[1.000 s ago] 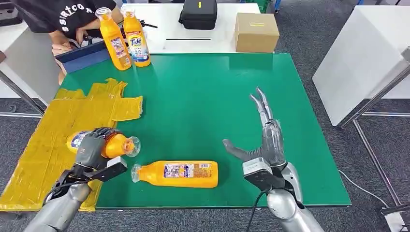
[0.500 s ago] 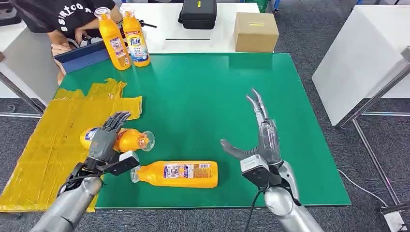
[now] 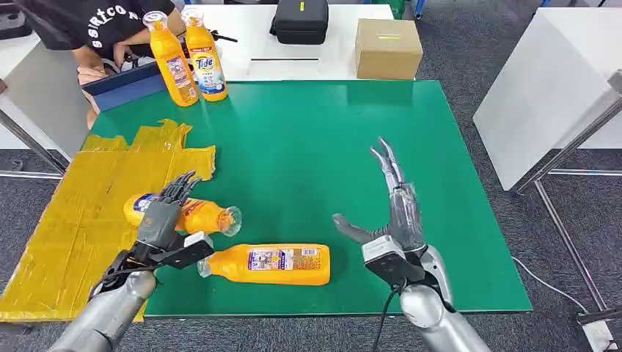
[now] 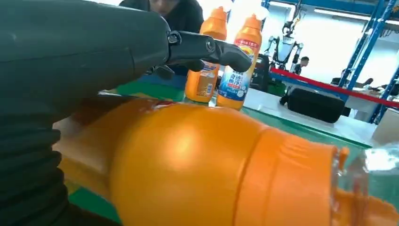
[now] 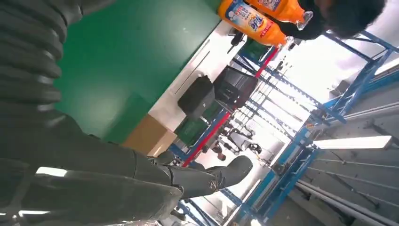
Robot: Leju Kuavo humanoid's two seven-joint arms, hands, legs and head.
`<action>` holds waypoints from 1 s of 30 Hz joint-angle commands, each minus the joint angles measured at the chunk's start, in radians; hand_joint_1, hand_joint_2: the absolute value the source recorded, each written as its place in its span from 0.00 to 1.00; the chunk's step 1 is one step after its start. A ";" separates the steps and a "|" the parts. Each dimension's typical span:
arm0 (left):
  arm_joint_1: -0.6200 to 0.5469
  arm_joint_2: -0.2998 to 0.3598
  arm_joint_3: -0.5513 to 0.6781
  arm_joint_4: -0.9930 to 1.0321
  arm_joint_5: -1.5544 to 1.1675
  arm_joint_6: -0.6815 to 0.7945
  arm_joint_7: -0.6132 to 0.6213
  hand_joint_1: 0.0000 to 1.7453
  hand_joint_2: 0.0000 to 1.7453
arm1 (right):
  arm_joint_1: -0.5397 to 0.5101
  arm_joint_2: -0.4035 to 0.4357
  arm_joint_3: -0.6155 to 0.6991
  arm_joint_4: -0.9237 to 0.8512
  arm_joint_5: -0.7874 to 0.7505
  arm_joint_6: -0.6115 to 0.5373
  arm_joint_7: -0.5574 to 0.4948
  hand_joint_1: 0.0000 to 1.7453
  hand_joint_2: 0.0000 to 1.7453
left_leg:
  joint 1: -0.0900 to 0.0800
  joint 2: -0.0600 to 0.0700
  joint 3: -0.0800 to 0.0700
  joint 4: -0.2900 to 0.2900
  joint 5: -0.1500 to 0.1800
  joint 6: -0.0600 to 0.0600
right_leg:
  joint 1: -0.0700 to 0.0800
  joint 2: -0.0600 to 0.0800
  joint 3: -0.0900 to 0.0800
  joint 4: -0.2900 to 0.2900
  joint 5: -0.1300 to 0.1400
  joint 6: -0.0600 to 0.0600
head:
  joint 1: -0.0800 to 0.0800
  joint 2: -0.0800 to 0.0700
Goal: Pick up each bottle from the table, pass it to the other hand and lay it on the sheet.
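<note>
An orange bottle (image 3: 196, 215) lies on its side at the right edge of the yellow sheet (image 3: 73, 205), its clear cap end over the green mat. My left hand (image 3: 163, 217) is above its rear end with the fingers (image 4: 207, 47) stretched out straight, gripping nothing; the bottle (image 4: 202, 165) looms just under the palm. A second orange bottle (image 3: 268, 264) lies on the mat near the front edge. My right hand (image 3: 387, 216) hovers right of it, fingers spread and empty. Two more bottles (image 3: 170, 60) (image 3: 206, 55) stand upright at the back left.
The green mat (image 3: 315, 139) covers the table. A person in a dark shirt (image 3: 95, 22) leans at the far left behind the upright bottles. A black case (image 3: 301, 20) and a cardboard box (image 3: 388, 48) sit on the white table behind.
My left hand has let go of the bottle and straightened its fingers. The bottle now lies a little further right. The right hand has barely moved.
</note>
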State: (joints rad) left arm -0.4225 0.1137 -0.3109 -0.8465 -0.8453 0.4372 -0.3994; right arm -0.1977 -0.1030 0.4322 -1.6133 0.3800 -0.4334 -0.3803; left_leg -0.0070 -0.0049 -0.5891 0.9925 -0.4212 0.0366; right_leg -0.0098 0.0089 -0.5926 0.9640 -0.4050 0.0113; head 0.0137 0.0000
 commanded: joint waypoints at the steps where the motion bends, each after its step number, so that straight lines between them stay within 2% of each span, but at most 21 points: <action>1: -0.014 0.003 -0.015 0.038 0.026 -0.017 0.008 0.00 1.00 | -0.020 -0.021 0.031 0.035 0.034 0.026 0.040 0.00 1.00 | 0.000 0.000 0.002 0.000 -0.001 -0.002 | 0.000 -0.001 0.002 -0.001 -0.001 0.000 | 0.000 0.000; 12: -0.003 -0.007 0.001 0.025 0.056 -0.025 0.008 0.00 1.00 | -0.035 -0.023 0.059 0.043 0.032 0.083 0.078 0.00 1.00 | 0.000 0.001 0.004 -0.001 -0.001 -0.002 | 0.000 0.000 0.004 -0.001 -0.001 -0.001 | 0.000 0.000; 13: 0.039 -0.027 0.041 -0.053 0.156 -0.080 -0.022 0.00 1.00 | -0.033 -0.026 0.095 0.042 -0.007 0.161 0.116 0.00 1.00 | 0.000 0.001 0.003 -0.001 -0.001 -0.002 | 0.000 0.000 0.003 -0.001 -0.001 -0.001 | 0.000 0.000; 20: 0.106 -0.054 0.087 -0.255 0.333 -0.195 -0.023 0.00 1.00 | -0.031 -0.021 0.121 0.048 -0.038 0.228 0.164 0.00 1.00 | 0.000 0.001 0.002 0.000 -0.002 -0.002 | 0.000 0.000 0.003 0.000 -0.001 -0.001 | 0.000 0.000; 23: 0.148 -0.075 0.089 -0.356 0.409 -0.246 -0.026 0.00 1.00 | -0.046 -0.007 0.149 0.062 -0.045 0.274 0.212 0.00 1.00 | 0.000 0.002 0.005 0.000 -0.003 -0.003 | 0.000 0.001 0.005 0.000 -0.002 -0.001 | 0.000 0.000; 25: 0.160 -0.100 0.092 -0.411 0.468 -0.278 -0.032 0.00 1.00 | -0.069 -0.002 0.182 0.084 -0.043 0.328 0.286 0.00 1.00 | 0.000 0.002 0.004 0.000 -0.003 -0.003 | 0.000 0.001 0.004 0.000 -0.002 -0.001 | 0.000 0.000; 28: 0.158 -0.138 0.095 -0.453 0.551 -0.316 -0.036 0.00 1.00 | -0.103 0.007 0.218 0.140 -0.016 0.346 0.346 0.00 1.00 | 0.001 0.001 0.000 0.000 -0.001 -0.002 | 0.001 0.001 0.001 0.000 0.000 0.000 | 0.000 0.000; 30: 0.154 -0.142 0.087 -0.456 0.549 -0.315 -0.035 0.00 1.00 | -0.109 0.011 0.221 0.154 -0.016 0.347 0.346 0.00 1.00 | 0.001 0.002 0.003 0.001 -0.002 -0.003 | 0.001 0.001 0.004 0.000 -0.001 -0.001 | 0.000 0.000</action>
State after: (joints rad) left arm -0.2776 0.0373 -0.2525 -1.1895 -0.3619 0.1556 -0.4341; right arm -0.2180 -0.1091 0.5578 -1.5953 0.3453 -0.1075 -0.0899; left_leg -0.0072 -0.0049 -0.5897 0.9925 -0.4213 0.0367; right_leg -0.0098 0.0089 -0.5924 0.9639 -0.4050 0.0114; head 0.0141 0.0000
